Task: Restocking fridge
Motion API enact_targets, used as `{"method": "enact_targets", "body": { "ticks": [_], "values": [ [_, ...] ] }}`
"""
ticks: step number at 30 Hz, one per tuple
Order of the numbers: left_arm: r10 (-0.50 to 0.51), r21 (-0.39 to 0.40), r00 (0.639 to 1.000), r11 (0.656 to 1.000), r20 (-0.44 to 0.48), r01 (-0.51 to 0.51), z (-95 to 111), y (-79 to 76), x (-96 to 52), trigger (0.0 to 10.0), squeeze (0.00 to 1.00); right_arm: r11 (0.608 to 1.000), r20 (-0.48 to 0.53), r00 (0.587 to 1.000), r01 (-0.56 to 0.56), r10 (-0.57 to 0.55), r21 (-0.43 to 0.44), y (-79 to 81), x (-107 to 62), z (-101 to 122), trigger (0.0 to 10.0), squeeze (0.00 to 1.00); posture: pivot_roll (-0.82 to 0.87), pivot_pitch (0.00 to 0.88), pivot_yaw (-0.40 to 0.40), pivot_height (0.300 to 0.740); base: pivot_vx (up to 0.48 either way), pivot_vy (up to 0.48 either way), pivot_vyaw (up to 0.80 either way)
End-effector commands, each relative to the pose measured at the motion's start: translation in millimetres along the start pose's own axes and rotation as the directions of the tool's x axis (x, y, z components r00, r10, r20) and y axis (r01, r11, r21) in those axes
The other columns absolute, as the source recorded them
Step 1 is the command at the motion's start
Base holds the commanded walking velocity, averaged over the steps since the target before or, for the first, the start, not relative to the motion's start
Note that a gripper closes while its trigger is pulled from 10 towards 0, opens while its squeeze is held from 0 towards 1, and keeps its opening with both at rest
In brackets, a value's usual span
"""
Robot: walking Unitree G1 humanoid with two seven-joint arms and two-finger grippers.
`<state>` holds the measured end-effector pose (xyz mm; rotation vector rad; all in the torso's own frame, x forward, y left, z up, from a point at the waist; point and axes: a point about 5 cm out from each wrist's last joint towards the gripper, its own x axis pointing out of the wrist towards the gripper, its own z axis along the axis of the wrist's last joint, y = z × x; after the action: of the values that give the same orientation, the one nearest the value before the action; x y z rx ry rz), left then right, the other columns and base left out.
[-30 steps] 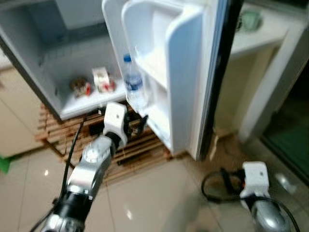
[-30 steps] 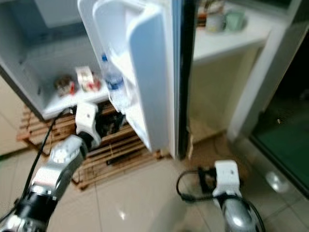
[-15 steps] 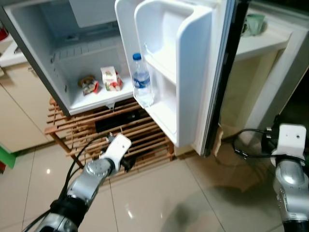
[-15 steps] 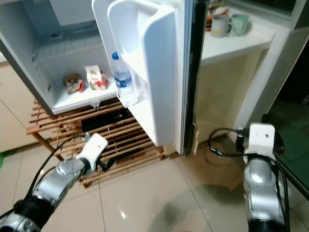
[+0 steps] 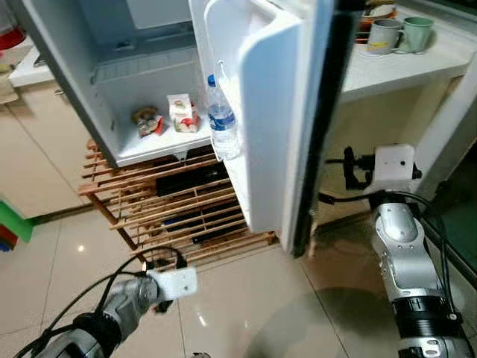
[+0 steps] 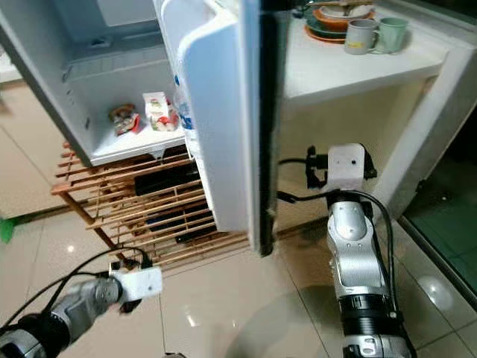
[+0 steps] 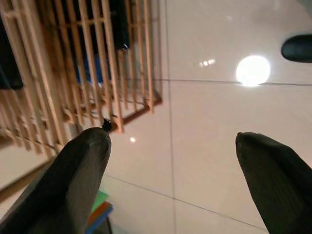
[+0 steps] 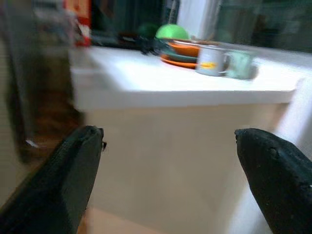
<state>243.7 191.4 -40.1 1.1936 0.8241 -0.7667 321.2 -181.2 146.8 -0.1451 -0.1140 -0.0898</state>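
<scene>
Fridge-door bottle (image 5: 223, 127) — wrist-view mugs (image 8: 213, 61)

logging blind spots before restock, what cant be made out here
- Water bottle label: too small, left eye view; in the right eye view the fridge door covers most of it.
- Two packets on the fridge floor: print too small.
- Mugs: blurred, right wrist view.
- Dark items under the wooden rack: slats hide them.

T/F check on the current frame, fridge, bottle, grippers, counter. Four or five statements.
1. The fridge door is open. True.
2. The water bottle lies on the floor. False: it stands upright in the door shelf.
3. The left gripper is shut on a carton. False: its fingers are apart, empty, above the tiled floor.
4. Two mugs sit on the white counter. True.
5. The right gripper is open. True.
</scene>
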Motion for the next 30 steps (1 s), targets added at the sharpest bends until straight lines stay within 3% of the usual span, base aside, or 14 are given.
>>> {"method": "enact_targets", "body": {
  "ticks": [1, 4, 5, 6, 8, 10, 14, 17, 18, 20, 22, 24, 27, 30],
  "values": [
    [0.043, -0.029, 0.998, 0.999, 0.042, -0.041, 15.0, 10.0, 2.8, 10.0, 0.0, 0.97, 0.099, 0.973, -0.219, 0.208, 0.11, 51.3, 2.4, 27.2, 10.0, 0.0, -0.07, 0.0, 0.081, 0.732, 0.0, 0.0, 0.0],
    [0.042, -0.085, 0.997, 0.996, 0.062, -0.037, 24.9, 5.8, 6.6, 10.0, 0.0, 0.866, 0.203, 0.891, -0.446, 0.407, 0.225, 89.2, -9.8, 55.6, 10.0, 0.0, -0.06, 0.0, 0.073, 0.732, 0.0, 0.0, 0.0],
    [0.042, -0.085, 0.997, 0.996, 0.062, -0.037, 24.9, 5.8, 6.6, 10.0, 0.0, 0.866, 0.203, 0.891, -0.446, 0.407, 0.225, 89.2, -9.8, 55.6, 10.0, 0.0, -0.06, 0.0, 0.073, 0.732, 0.0, 0.0, 0.0],
    [0.046, -0.092, 0.997, 0.995, 0.066, -0.04, 28.2, 4.8, 7.8, 10.0, 0.0, 0.824, 0.232, 0.857, -0.509, 0.459, 0.25, 96.7, -14.9, 63.3, 10.0, 0.0, -0.06, 0.0, 0.07, 0.732, 0.0, 0.0, 0.0],
    [0.05, -0.103, 0.996, 0.994, 0.073, -0.042, 38.6, -1.1, 11.2, 10.0, 0.0, 0.722, 0.267, 0.79, -0.613, 0.552, 0.321, 97.1, -22.9, 74.8, 10.0, 0.0, -0.06, 0.0, 0.066, 0.732, 0.0, 0.0, 0.0],
    [0.045, -0.094, 0.996, 0.995, 0.077, -0.038, 45.9, -11.0, 13.6, 10.0, 0.0, 0.684, 0.285, 0.782, -0.624, 0.555, 0.379, 83.0, -22.8, 78.7, 10.0, 0.0, -0.05, 0.0, 0.065, 0.732, 0.0, 0.0, 0.0],
    [0.043, -0.119, 0.993, 0.992, 0.11, -0.03, 59.2, -27.8, 16.1, 10.0, 0.0, 0.692, 0.244, 0.825, -0.562, 0.511, 0.452, 54.8, -21.3, 65.7, 10.0, 0.0, -0.05, 0.0, 0.066, 0.732, 0.0, 0.0, 0.0],
    [0.078, -0.199, 0.985, 0.979, 0.154, -0.046, 72.0, -25.6, 15.9, 10.0, 0.0, 0.693, 0.225, 0.828, -0.555, 0.513, 0.461, 52.3, -25.8, 61.1, 10.0, 0.0, -0.05, 0.0, 0.068, 0.732, 0.0, 0.0, 0.0],
    [0.201, -0.334, 0.944, 0.936, 0.26, -0.108, 102.9, -12.6, 12.3, 10.0, 0.0, 0.696, 0.194, 0.82, -0.562, 0.538, 0.448, 59.7, -34.9, 55.7, 10.0, 0.0, -0.06, 0.0, 0.069, 0.732, 0.0, 0.0, 0.0],
    [0.265, -0.376, 0.904, 0.917, 0.335, -0.129, 128.9, -6.5, 7.7, 10.0, 0.0, 0.696, 0.172, 0.815, -0.567, 0.554, 0.441, 65.8, -40.3, 51.6, 10.0, 0.0, -0.06, 0.0, 0.068, 0.732, 0.0, 0.0, 0.0],
    [0.308, -0.408, 0.87, 0.902, 0.385, -0.139, 122.7, 15.0, 2.9, 10.0, 0.0, 0.726, 0.136, 0.835, -0.534, 0.533, 0.435, 65.6, -38.3, 45.5, 10.0, 0.0, -0.06, 0.0, 0.067, 0.732, 0.0, 0.0, 0.0],
    [0.302, -0.387, 0.868, 0.911, 0.394, -0.142, 116.9, 20.2, 2.0, 10.0, 0.0, 0.771, 0.096, 0.86, -0.494, 0.501, 0.403, 61.6, -34.2, 38.3, 10.0, 0.0, -0.06, 0.0, 0.07, 0.732, 0.0, 0.0, 0.0],
    [0.196, -0.34, 0.94, 0.936, 0.278, -0.095, 89.7, 0.2, 10.5, 10.0, 0.0, 0.835, 0.057, 0.909, -0.403, 0.413, 0.375, 48.3, -25.4, 32.7, 10.0, 0.0, -0.06, 0.0, 0.071, 0.732, 0.0, 0.0, 0.0],
    [0.257, -0.498, 0.907, 0.865, 0.335, -0.061, 74.8, 20.3, 4.2, 10.0, 0.0, 0.878, 0.021, 0.943, -0.317, 0.332, 0.358, 34.8, -19.0, 26.9, 10.0, 0.0, -0.05, 0.0, 0.062, 0.732, 0.0, 0.0, 0.0]
  ]
}}
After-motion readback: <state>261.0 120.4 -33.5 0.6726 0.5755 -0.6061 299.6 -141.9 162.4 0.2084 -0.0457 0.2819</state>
